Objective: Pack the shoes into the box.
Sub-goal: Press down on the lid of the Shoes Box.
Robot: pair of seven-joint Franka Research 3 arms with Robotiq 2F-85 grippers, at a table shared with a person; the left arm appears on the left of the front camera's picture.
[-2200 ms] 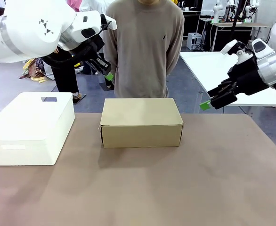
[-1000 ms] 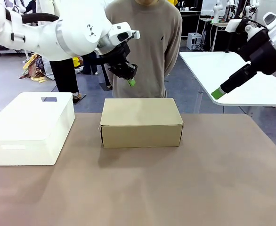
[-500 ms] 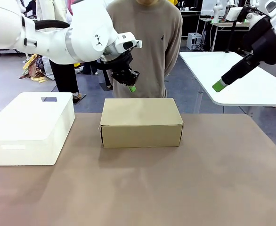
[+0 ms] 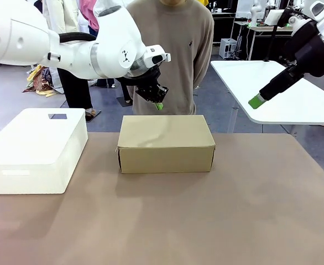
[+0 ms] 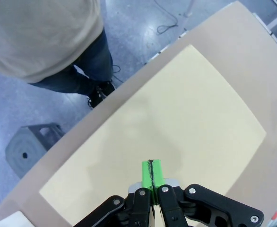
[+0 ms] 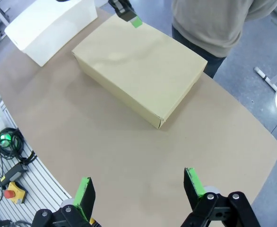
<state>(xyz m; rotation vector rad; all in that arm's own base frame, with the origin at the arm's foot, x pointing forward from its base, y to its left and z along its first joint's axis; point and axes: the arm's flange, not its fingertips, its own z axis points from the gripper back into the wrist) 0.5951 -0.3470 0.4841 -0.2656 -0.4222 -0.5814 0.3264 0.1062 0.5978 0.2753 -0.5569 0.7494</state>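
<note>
The tan cardboard box (image 4: 166, 142) stands shut at the middle of the table, lid down; it also lies below both wrist cameras (image 5: 176, 127) (image 6: 141, 66). No shoes are in view on the table. My left gripper (image 4: 158, 105) hangs shut just above the box's far edge, left of its middle, with its green pads pressed together and nothing between them (image 5: 152, 174); the right wrist view catches it over the box's far corner (image 6: 134, 21). My right gripper (image 4: 257, 101) is raised high at the right, well clear of the box, with its fingers wide apart (image 6: 141, 189).
A white plastic bin (image 4: 35, 149) with a handle cutout stands upright at the table's left. A person (image 4: 170, 55) stands at the far side right behind the box. A white side table (image 4: 278, 91) is beyond the right edge.
My left gripper has swung right and down from high left to just above the box's far edge. The right arm rose to the upper right, then held still.
</note>
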